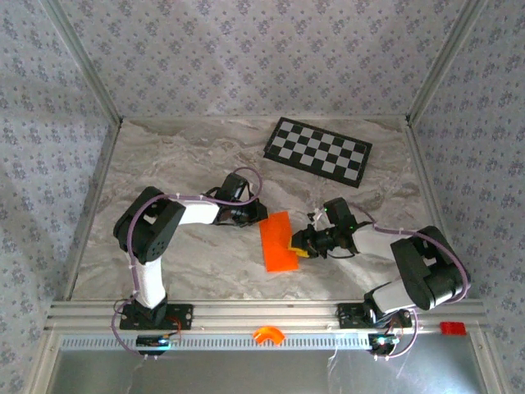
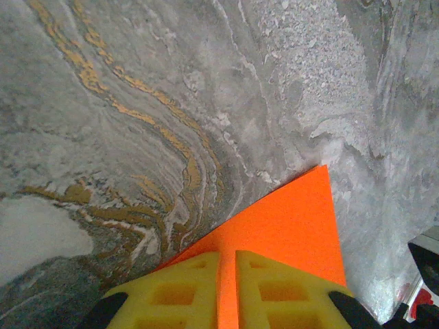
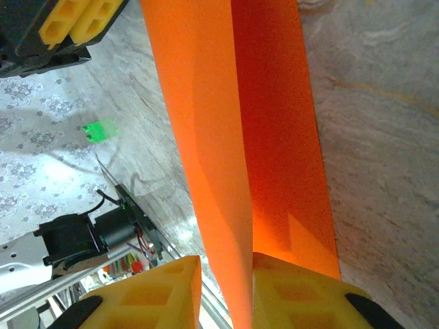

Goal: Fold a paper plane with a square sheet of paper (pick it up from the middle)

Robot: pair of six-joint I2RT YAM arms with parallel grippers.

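Observation:
The square sheet of paper (image 1: 277, 245) is bright orange and lies folded into a long rectangle on the marble table between the two arms. My left gripper (image 1: 255, 215) sits at its far left corner. In the left wrist view the yellow fingers (image 2: 185, 288) of the left gripper (image 2: 228, 255) are pressed nearly together, with a strip of the paper (image 2: 295, 219) between them. My right gripper (image 1: 300, 245) is at the sheet's right edge. In the right wrist view a raised fold of the paper (image 3: 274, 137) stands between the jaws of the right gripper (image 3: 226, 259). It touches one finger, and a gap remains on the other side.
A black-and-white checkerboard (image 1: 318, 148) lies at the back right of the table. A small orange arch-shaped part (image 1: 267, 334) rests on the front rail and a red piece (image 1: 452, 328) sits at the right. A tiny green piece (image 3: 99, 130) shows against a patterned wall. Patterned walls close three sides.

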